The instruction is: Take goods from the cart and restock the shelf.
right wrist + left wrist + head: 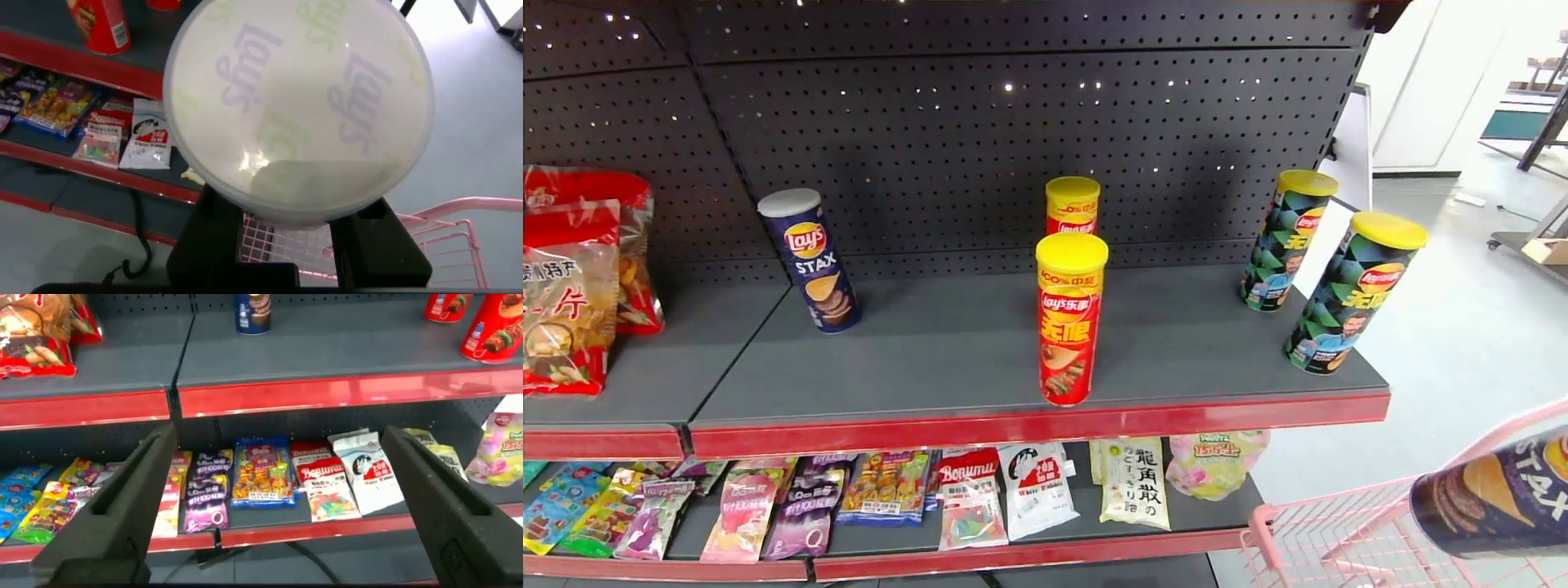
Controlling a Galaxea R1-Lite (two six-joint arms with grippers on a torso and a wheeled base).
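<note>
The right hand point(298, 233) grips a blue can point(1494, 498) lying almost flat over the cart point(1307, 531). Its likely place, beside the matching can point(810, 260) on the shelf point(947, 351), lies up and leftward. The left hand point(278, 457) hangs open.

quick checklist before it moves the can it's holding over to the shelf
1. Grip: the right gripper is shut on the held can, lid toward the wrist camera. Ok.
2. Clear of the cart: the can overlaps its pink upper rail in the head view; touching or apart is unclear. Cannot tell.
3. Landing spot: bare shelf lies between the matching blue can and the front red can. Ok.
4. Can upright for placing: it lies tilted well over. Not ok.
5. Left gripper: open, empty, low before the lower shelf, away from that spot. Ok.
</note>
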